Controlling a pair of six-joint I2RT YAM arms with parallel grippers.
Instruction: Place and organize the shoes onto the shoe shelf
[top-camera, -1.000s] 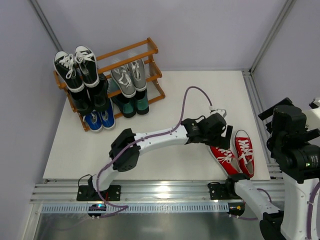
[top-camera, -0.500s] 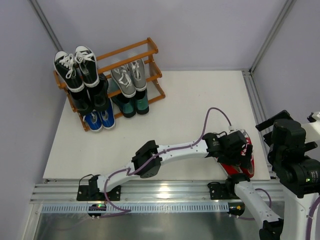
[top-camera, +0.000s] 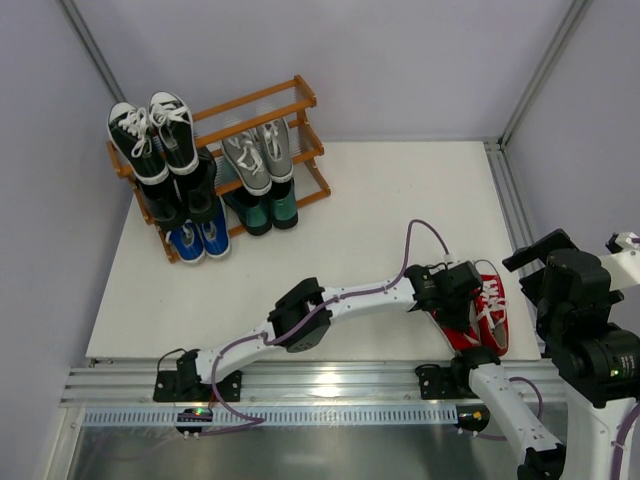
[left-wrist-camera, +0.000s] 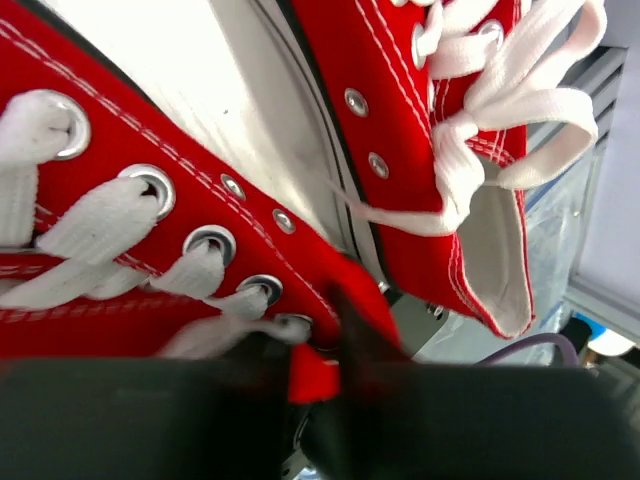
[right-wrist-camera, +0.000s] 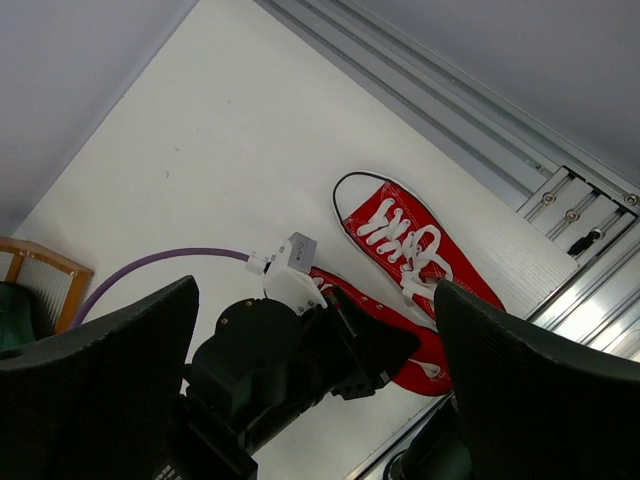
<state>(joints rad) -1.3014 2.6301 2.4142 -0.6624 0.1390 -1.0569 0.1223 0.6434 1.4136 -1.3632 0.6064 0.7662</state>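
Note:
Two red sneakers with white laces lie side by side near the table's front right edge, the left one (top-camera: 458, 328) beside the right one (top-camera: 492, 308). My left gripper (top-camera: 452, 298) is down on the left sneaker (left-wrist-camera: 150, 250), shut on its red side wall near the last eyelets (left-wrist-camera: 320, 345). The right sneaker (left-wrist-camera: 450, 150) lies free beside it. My right gripper (top-camera: 545, 275) hangs open above the right rail, looking down on both sneakers (right-wrist-camera: 415, 245) and on the left gripper (right-wrist-camera: 370, 345). The shoe shelf (top-camera: 300, 95) stands at the back left.
The shelf holds black-and-white sneakers (top-camera: 155, 135), grey sneakers (top-camera: 258, 152), black loafers (top-camera: 185, 195), dark green loafers (top-camera: 265, 208) and blue sneakers (top-camera: 200, 240). An aluminium rail (top-camera: 320, 385) runs along the near edge. The left arm's purple cable (top-camera: 420, 235) loops above the table.
The left arm reached right and forward to the red sneakers, and its gripper went from open to shut on the left one. The right arm shifted slightly.

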